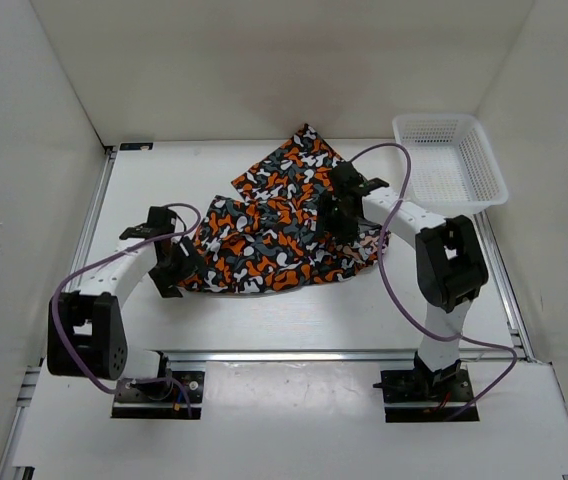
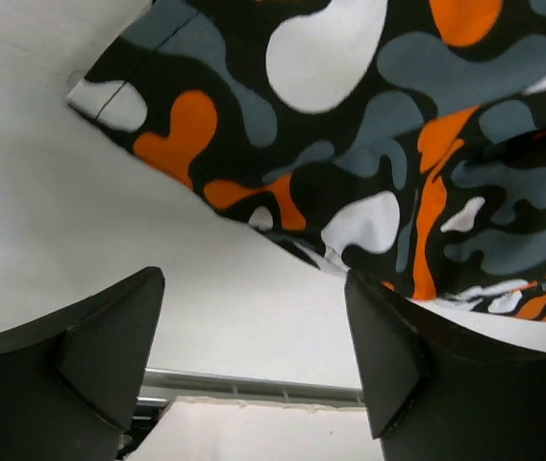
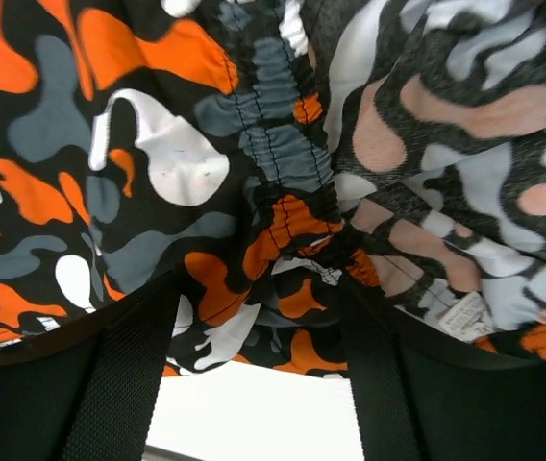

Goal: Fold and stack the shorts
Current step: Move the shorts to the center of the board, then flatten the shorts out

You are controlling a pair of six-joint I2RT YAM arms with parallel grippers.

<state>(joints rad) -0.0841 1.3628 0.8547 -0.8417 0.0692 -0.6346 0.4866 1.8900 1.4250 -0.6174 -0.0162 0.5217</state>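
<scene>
Shorts (image 1: 274,235), soft, light and floppy by their look, lie rumpled in the middle of the table (image 1: 314,320), best pinched at the gathered waistband (image 3: 283,163) or a hem corner (image 2: 95,96); the left gripper (image 2: 254,355) gapes empty beside their left edge, the right gripper (image 3: 254,384) spread empty just above the waistband.

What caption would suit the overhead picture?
Overhead: left gripper at the edge, right gripper over the crumpled shorts on the table, white basket nearby.

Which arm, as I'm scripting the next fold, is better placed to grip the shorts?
Right, probably: the right end effector, open, straddles the shorts' bunched waistband; the left end effector hangs open over bare table, short of the hem.
</scene>
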